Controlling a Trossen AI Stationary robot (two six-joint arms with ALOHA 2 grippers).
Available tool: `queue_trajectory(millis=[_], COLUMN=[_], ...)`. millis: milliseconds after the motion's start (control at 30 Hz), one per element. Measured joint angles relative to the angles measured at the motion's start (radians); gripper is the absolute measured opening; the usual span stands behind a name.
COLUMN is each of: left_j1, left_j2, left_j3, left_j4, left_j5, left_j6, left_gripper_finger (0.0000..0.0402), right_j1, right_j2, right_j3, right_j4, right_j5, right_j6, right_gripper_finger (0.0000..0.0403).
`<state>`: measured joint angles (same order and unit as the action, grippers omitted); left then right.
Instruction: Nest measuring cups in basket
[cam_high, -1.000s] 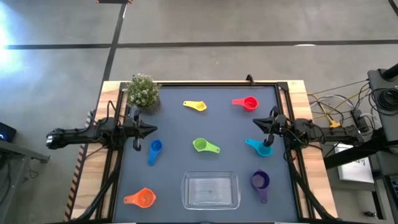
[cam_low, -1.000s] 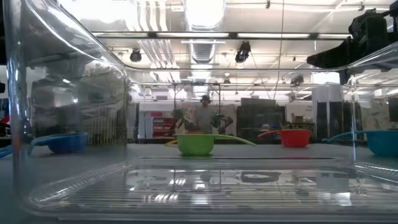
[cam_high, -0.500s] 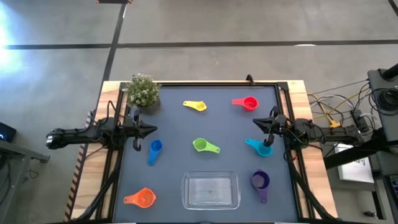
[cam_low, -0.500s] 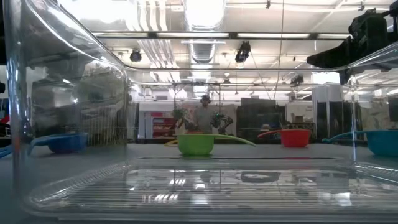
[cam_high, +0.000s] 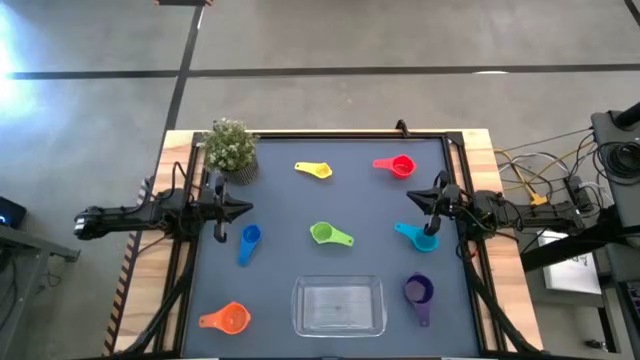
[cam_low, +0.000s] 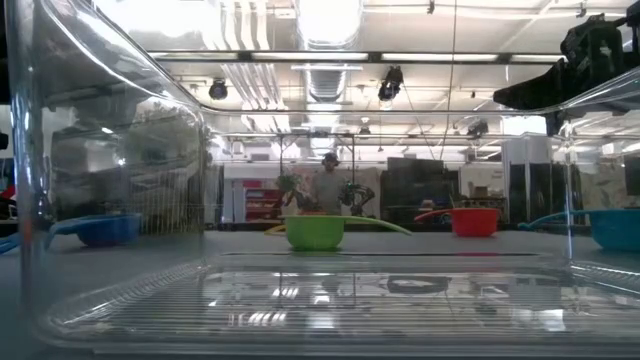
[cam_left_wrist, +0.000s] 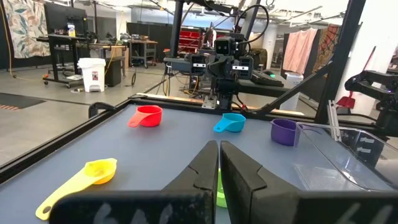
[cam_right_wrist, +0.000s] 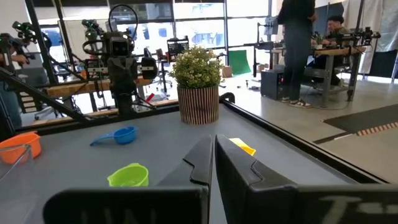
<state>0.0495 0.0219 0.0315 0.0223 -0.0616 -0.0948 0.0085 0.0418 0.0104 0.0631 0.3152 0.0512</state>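
Several measuring cups lie apart on the dark table, each resting on its base: yellow (cam_high: 314, 170), red-pink (cam_high: 396, 165), green (cam_high: 328, 235), blue (cam_high: 248, 241), teal (cam_high: 417, 236), purple (cam_high: 418, 293), orange (cam_high: 226, 319). The clear basket (cam_high: 339, 305) sits at the near middle with nothing in it. My left gripper (cam_high: 247, 208) is shut and level above the table's left side, near the blue cup. My right gripper (cam_high: 410, 201) is shut and level above the right side, near the teal cup. Neither touches anything.
A small potted plant (cam_high: 230, 148) stands at the far left corner. A raised black frame (cam_high: 345, 135) borders the table. In the low view the basket's wall (cam_low: 110, 180) fills the foreground. People show in the room beyond (cam_right_wrist: 298, 43).
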Motion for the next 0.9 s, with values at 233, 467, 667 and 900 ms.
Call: queue_trajectory(millis=[233,467,667,900], left_j1=[0.0,0.0,0.0,0.0], left_j2=[0.0,0.0,0.0,0.0], left_j3=[0.0,0.0,0.0,0.0], left_j4=[0.0,0.0,0.0,0.0], left_j5=[0.0,0.0,0.0,0.0], left_j6=[0.0,0.0,0.0,0.0], left_gripper_finger=[0.0,0.0,0.0,0.0], right_j1=[0.0,0.0,0.0,0.0], right_j2=[0.0,0.0,0.0,0.0], right_j3=[0.0,0.0,0.0,0.0], right_j4=[0.0,0.0,0.001,0.001], right_j5=[0.0,0.0,0.0,0.0], right_j6=[-0.001,0.035,0.339,0.513], right_gripper_finger=[0.0009,0.0009,0.0009,0.0009])
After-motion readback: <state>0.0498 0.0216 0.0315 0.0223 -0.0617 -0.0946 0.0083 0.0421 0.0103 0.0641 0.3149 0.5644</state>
